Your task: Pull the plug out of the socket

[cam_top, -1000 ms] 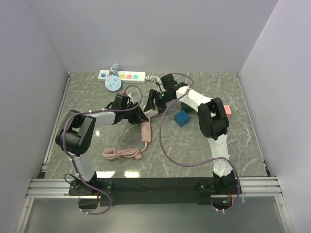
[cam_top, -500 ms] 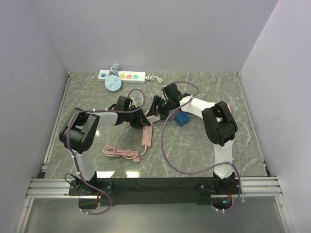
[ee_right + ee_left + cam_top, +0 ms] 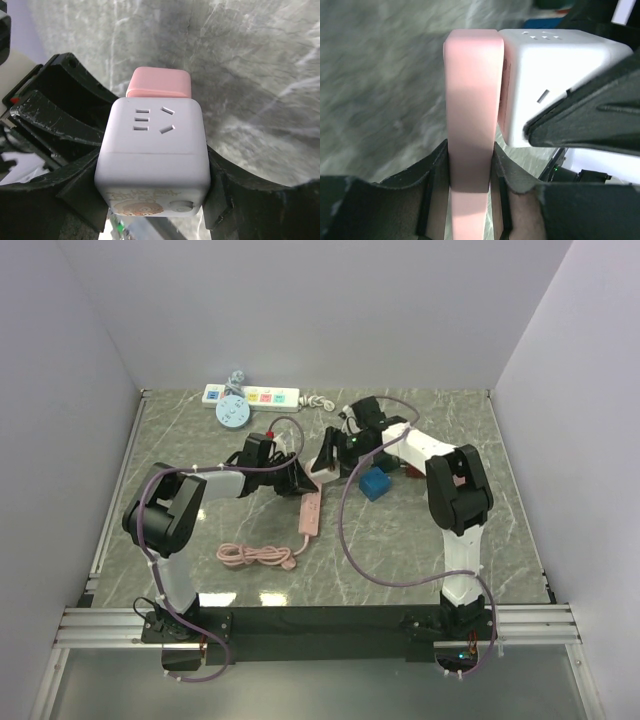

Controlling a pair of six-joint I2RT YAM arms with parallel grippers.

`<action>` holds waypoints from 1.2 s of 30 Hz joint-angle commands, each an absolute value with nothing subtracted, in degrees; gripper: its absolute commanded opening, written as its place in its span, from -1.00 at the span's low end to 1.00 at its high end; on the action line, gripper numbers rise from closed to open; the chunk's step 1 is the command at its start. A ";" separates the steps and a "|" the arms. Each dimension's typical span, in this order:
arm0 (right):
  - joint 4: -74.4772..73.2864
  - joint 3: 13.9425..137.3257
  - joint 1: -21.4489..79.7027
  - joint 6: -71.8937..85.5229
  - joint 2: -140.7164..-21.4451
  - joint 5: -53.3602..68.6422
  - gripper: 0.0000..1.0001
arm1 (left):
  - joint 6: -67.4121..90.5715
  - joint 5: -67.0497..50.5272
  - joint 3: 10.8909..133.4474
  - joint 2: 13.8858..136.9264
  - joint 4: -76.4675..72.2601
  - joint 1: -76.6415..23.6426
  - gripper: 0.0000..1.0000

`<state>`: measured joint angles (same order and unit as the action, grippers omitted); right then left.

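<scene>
Pink socket strip (image 3: 311, 512) near the middle of the grey-green marble table (image 3: 450, 540), its length running near to far. Its pink cord (image 3: 255, 556) is coiled to the near left. The left gripper (image 3: 300, 480) reaches in from the left and is clamped on the broad faces of the strip's far end. In the left wrist view the strip (image 3: 472, 115) sits gripped between both fingers (image 3: 436, 172). A white cube plug (image 3: 324, 470) sits flush against the strip at that far end, on its right. No gap shows between cube (image 3: 555, 85) and strip. The right gripper (image 3: 335, 455) comes from the right and is closed on the cube. In the right wrist view a finger (image 3: 75, 187) presses each side of the cube (image 3: 152, 150), and the pink strip (image 3: 160, 82) is directly behind it. A blue block (image 3: 375, 484) lies just right of the two grippers. A white pastel-panelled power strip (image 3: 252, 395) lies along the far edge, well apart at the far left.
</scene>
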<state>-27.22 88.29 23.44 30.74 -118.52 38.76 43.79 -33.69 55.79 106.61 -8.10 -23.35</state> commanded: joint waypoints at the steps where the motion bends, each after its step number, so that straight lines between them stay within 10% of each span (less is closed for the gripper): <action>1: -34.27 93.95 17.40 25.49 -115.49 47.54 -1.00 | 43.95 -23.73 53.88 107.40 -1.14 -20.57 -0.99; 14: -7.21 70.31 30.40 48.08 -103.80 33.04 -1.00 | 44.56 -23.29 58.36 107.14 -0.18 -20.57 -0.99; 28: -52.09 98.42 21.10 18.65 -115.31 43.50 -1.00 | 44.65 -22.68 54.93 106.26 0.44 -20.57 -0.99; 36: -35.78 84.91 21.27 29.52 -106.44 33.62 -1.00 | 45.09 -22.59 56.25 105.65 -0.44 -20.57 -0.99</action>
